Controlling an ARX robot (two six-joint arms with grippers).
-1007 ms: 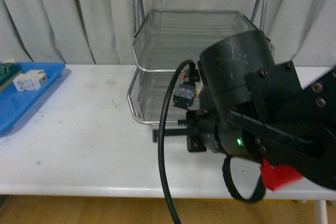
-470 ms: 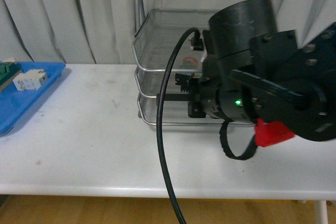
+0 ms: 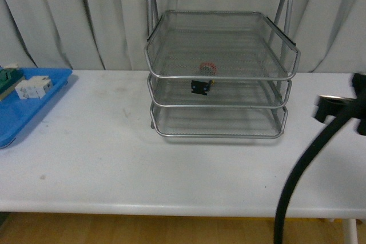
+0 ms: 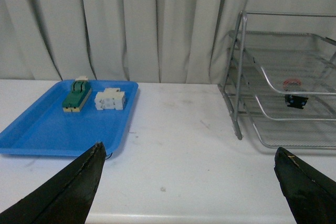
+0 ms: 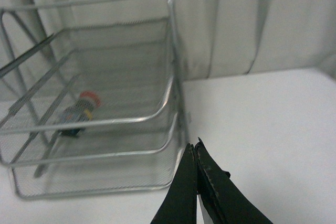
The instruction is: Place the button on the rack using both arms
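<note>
The button [image 3: 201, 86], with red cap and dark body, lies on its side in the middle tier of the silver wire rack [image 3: 217, 77]. It also shows in the left wrist view [image 4: 294, 97] and in the right wrist view [image 5: 79, 112]. My left gripper [image 4: 189, 148] is open and empty, well above the table and well to the left of the rack [image 4: 239, 77]. My right gripper [image 5: 195, 145] is shut on nothing, just off the rack's [image 5: 105, 123] front right corner. Only part of my right arm [image 3: 338, 107] and its cable show in the front view.
A blue tray [image 3: 23, 112] at the table's left holds a green-topped block [image 4: 76, 95] and a white block [image 4: 110, 99]. White curtains hang behind the table. The table's front edge [image 3: 171, 207] runs close below.
My right arm has drawn back from in front of the rack to the right edge of the view. The pulled-out tray now sits flush, with the button in the middle tier.
</note>
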